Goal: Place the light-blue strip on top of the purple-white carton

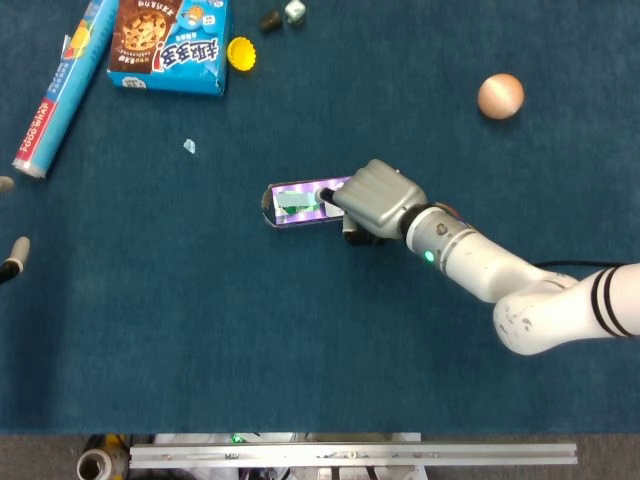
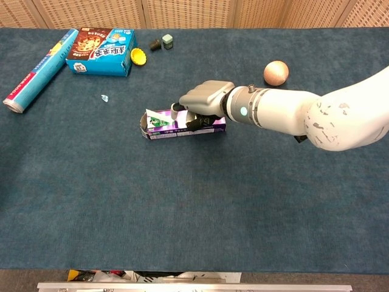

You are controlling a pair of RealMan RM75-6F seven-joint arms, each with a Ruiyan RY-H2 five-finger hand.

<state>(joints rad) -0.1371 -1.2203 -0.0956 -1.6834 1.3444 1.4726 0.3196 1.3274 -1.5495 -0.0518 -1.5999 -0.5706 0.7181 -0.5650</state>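
The purple-white carton (image 1: 287,215) (image 2: 159,131) lies on its side in the middle of the blue table. On its top face lies the light-blue strip (image 1: 297,204) (image 2: 160,121), a pale green-blue slip. My right hand (image 1: 377,196) (image 2: 205,97) hangs over the carton's right end, fingers curled down, and pinches the strip's right end. The hand hides that end of the carton. At the left edge of the head view only the fingertips (image 1: 14,256) of my left hand show, spread apart and holding nothing.
A blue cookie box (image 1: 170,40), a yellow cap (image 1: 241,52) and two small bits (image 1: 283,14) sit at the back left. A long blue tube (image 1: 60,85) lies at the far left. A tiny pale shard (image 1: 189,146) lies left of the carton. A tan ball (image 1: 500,96) rests at the back right.
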